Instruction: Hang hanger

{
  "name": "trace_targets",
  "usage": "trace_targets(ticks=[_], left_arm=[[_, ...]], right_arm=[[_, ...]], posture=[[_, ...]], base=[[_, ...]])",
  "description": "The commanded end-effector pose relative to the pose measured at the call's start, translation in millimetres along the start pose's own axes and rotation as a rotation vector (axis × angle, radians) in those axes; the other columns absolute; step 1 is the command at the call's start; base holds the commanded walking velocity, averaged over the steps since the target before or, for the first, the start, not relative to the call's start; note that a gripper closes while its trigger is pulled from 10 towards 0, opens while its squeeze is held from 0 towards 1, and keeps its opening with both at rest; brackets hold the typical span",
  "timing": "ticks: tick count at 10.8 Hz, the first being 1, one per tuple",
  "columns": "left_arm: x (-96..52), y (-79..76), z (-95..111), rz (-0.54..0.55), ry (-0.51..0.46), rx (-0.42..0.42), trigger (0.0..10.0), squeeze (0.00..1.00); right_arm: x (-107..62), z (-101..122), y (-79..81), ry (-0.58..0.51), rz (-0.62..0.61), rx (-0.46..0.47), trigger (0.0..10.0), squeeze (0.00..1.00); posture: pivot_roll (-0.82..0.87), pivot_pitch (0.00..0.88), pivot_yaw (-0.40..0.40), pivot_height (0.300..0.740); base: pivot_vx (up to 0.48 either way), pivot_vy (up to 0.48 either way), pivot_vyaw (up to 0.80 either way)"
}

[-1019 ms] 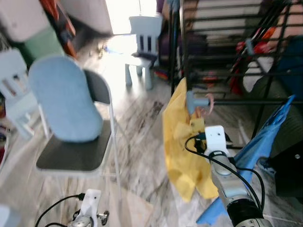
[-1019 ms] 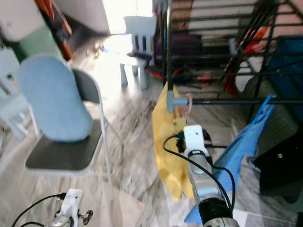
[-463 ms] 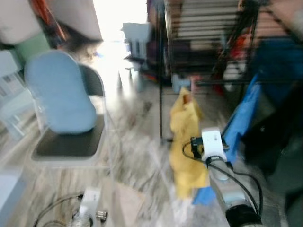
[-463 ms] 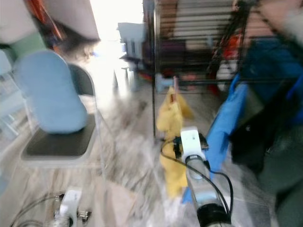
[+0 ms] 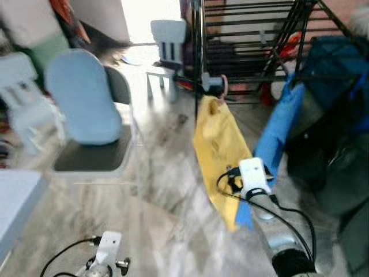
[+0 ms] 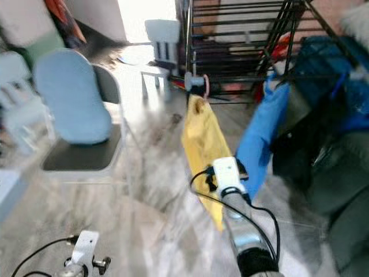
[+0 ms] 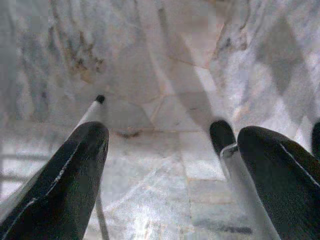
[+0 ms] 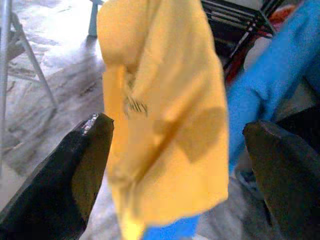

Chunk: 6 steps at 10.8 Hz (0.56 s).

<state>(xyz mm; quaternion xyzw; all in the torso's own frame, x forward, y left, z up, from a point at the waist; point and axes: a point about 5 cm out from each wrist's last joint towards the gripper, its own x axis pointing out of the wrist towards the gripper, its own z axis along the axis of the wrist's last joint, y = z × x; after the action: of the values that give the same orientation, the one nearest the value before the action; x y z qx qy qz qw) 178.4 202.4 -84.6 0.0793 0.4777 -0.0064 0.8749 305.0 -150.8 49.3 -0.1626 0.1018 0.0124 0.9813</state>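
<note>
One yellow garment on a hanger, hooked by a pinkish hook on the black metal rack's rail, hanging long-axis straight down, soft and crumpled. One blue garment hangs just beside it. Right gripper is spread wide open facing the yellow cloth. Left gripper is open too, low over the marble floor. One padded folding chair, two small plastic chairs.
</note>
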Motion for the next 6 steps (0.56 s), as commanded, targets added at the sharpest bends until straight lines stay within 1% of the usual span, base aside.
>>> trace_targets(ticks=[1, 2, 3, 4, 5, 6], left_arm=[[0.1, 1.1, 1.1, 0.015, -0.005, -0.021, 10.0, 0.00], [0.1, 1.6, 1.3, 0.024, -0.011, -0.043, 10.0, 0.00], [-0.1, 2.5, 1.2, 0.028, -0.015, -0.058, 10.0, 0.00], [-0.5, 4.4, -0.5, 0.036, -0.011, -0.065, 10.0, 0.00], [-1.3, 6.5, -4.8, 0.038, 0.001, -0.081, 10.0, 0.00], [-1.7, 6.7, -6.0, 0.029, -0.005, -0.093, 10.0, 0.00]], right_arm=[[-2.2, -9.0, -5.7, 0.008, -0.014, -0.044, 10.0, 0.00], [-5.3, -17.4, -6.3, 0.007, -0.002, -0.085, 10.0, 0.00], [-10.8, -32.2, -4.3, 0.032, 0.030, -0.118, 10.0, 0.00], [-17.2, -46.4, 0.9, 0.050, 0.078, -0.149, 10.0, 0.00], [-26.1, -68.1, 10.0, 0.133, 0.160, -0.186, 10.0, 0.00], [-37.9, -90.1, 23.5, 0.246, 0.273, -0.235, 10.0, 0.00]], posture=[[-0.22, 0.000, 0.099, 0.740], [-0.21, 0.000, 0.093, 0.740], [-0.20, 0.000, 0.084, 0.740], [-0.20, 0.000, 0.077, 0.740], [-0.19, 0.000, 0.073, 0.740], [-0.19, 0.000, 0.065, 0.740]], base=[[0.000, 0.000, 0.00], [0.000, 0.000, 0.00], [0.000, 0.000, 0.00], [0.000, 0.000, 0.00], [0.000, 0.000, 0.00], [0.000, 0.000, 0.00]])
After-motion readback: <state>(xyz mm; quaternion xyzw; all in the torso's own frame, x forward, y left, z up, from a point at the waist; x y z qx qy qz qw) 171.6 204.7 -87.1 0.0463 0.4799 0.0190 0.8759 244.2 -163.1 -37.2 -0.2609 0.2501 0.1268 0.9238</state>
